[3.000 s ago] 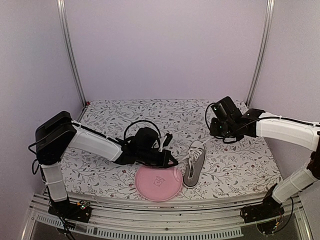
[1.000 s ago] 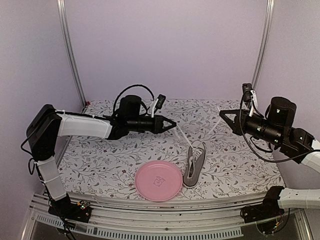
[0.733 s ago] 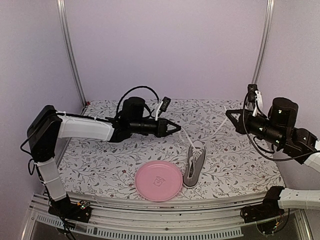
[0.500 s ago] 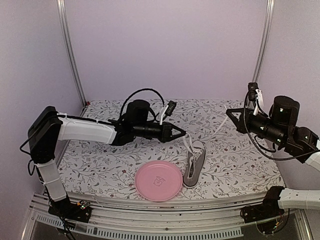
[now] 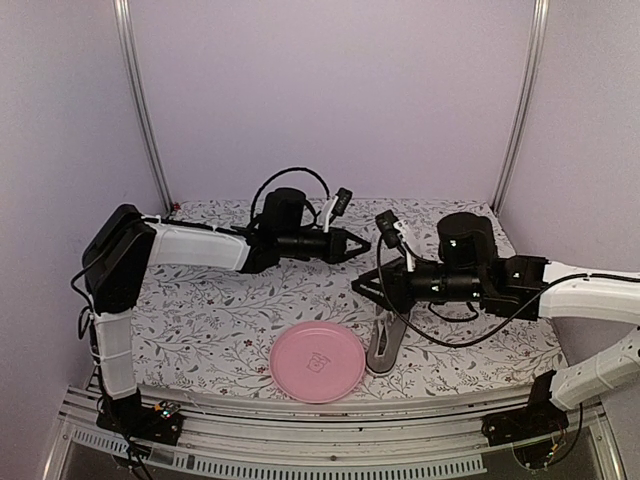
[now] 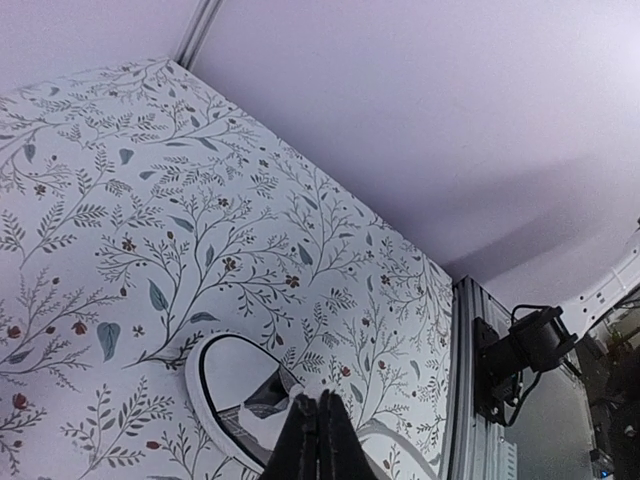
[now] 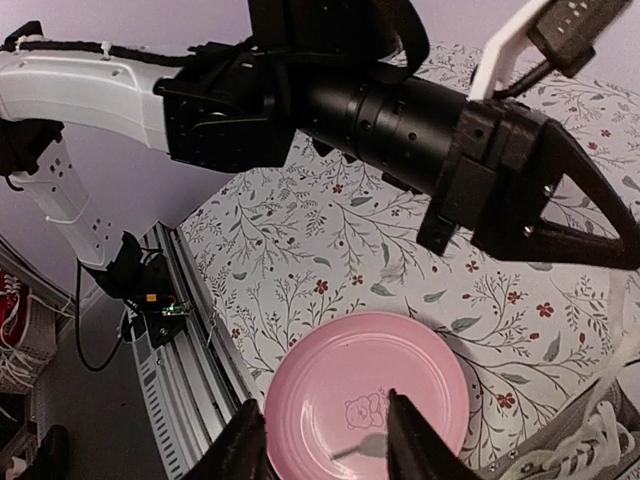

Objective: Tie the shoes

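Observation:
The grey shoe (image 5: 385, 340) with white laces lies on the flowered cloth just right of the pink plate (image 5: 318, 362), its far end hidden under my right arm. My left gripper (image 5: 366, 243) hangs above and behind it, shut on a white lace that runs down toward the shoe. From the left wrist, the shut fingertips (image 6: 322, 425) sit over the shoe's white-rimmed opening (image 6: 192, 372). My right gripper (image 5: 362, 288) points left, high over the shoe. Its jaws (image 7: 325, 445) stand apart with nothing between them, the plate (image 7: 365, 400) below and the shoe's laces (image 7: 590, 450) at the lower right.
Lilac walls and aluminium posts (image 5: 140, 110) close the table in at the back and sides. A metal rail (image 5: 300, 440) runs along the near edge. The left arm's black forearm (image 7: 420, 110) fills the top of the right wrist view.
My right arm has swung from the far right to the centre over the shoe; its jaws have opened and let its lace go. The left gripper has lifted back a little, still shut.

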`<state>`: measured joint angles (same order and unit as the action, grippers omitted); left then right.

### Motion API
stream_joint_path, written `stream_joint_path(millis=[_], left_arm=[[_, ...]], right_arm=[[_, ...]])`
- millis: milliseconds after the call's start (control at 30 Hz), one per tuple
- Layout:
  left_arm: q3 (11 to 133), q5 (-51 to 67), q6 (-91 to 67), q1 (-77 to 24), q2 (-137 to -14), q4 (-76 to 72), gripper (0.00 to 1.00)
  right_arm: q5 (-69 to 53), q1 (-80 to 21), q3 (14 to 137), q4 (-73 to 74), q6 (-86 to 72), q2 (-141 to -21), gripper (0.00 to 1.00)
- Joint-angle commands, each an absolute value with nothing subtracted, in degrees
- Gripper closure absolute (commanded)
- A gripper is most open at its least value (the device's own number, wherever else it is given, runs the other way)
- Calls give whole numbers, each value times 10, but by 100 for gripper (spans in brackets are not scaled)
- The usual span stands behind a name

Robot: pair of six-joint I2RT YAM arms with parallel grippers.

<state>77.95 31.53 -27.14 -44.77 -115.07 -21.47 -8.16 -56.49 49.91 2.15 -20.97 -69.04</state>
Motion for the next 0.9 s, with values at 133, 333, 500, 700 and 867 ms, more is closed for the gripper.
stream_joint_path(millis=[133, 333, 500, 700, 867], left_arm=[[799, 362, -235, -447, -1155, -207, 100], [798, 368, -230, -447, -1155, -207, 100], [804, 371, -230, -447, -1159, -208, 100], [806, 372, -231, -447, -1161, -207, 100], [805, 373, -233, -447, -1164, -210, 100]], right_arm=[[-46, -511, 573, 28, -197, -748, 10], [-77, -424, 547, 33, -216, -753, 21], [-117, -396, 549, 21, -192, -781, 30], [-143, -385, 561, 16, -169, -821, 39], [-132, -378, 567, 11, -160, -848, 44]])
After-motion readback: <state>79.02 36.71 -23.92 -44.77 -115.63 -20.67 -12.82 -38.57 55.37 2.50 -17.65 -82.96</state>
